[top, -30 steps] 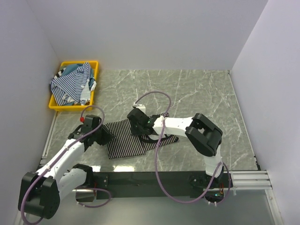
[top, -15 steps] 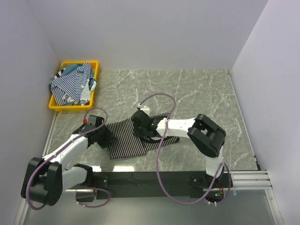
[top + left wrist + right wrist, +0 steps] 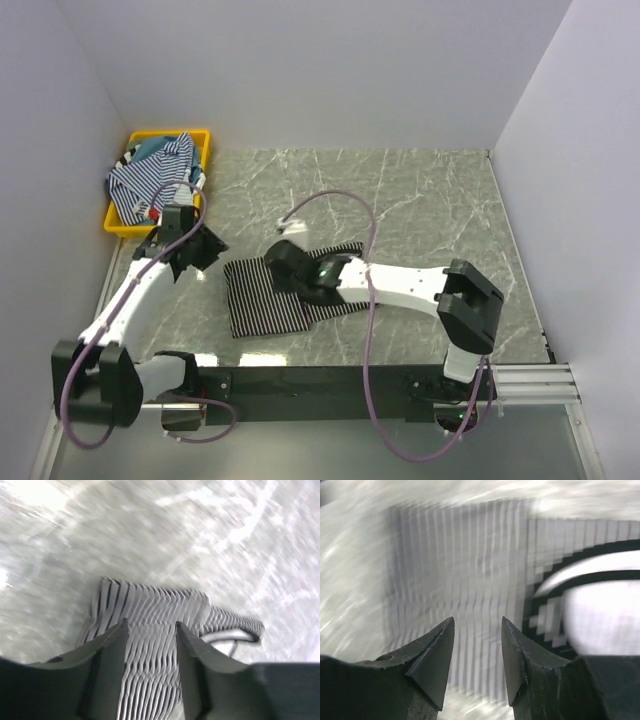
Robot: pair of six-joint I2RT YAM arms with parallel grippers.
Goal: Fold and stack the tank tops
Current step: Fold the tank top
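Grey marble table (image 3: pixel 430 200); black striped tank top (image 3: pixel 255 300) lies flat directly under right gripper (image 3: pixel 477 622), just beyond left gripper (image 3: pixel 150 624). Both jaws part-open, empty. Light, limp fabric: likely pinch a hem corner.

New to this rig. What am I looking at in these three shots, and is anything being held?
Two robot arms bolted at a marble table's near edge. The wide picture is from a camera overhead; the other two look out from each wrist, past its own fingers. A black striped tank top lies flat on the table; more striped tops sit heaped in a yellow bin. The left gripper and right gripper are both open, holding nothing; the right one is over the black top.
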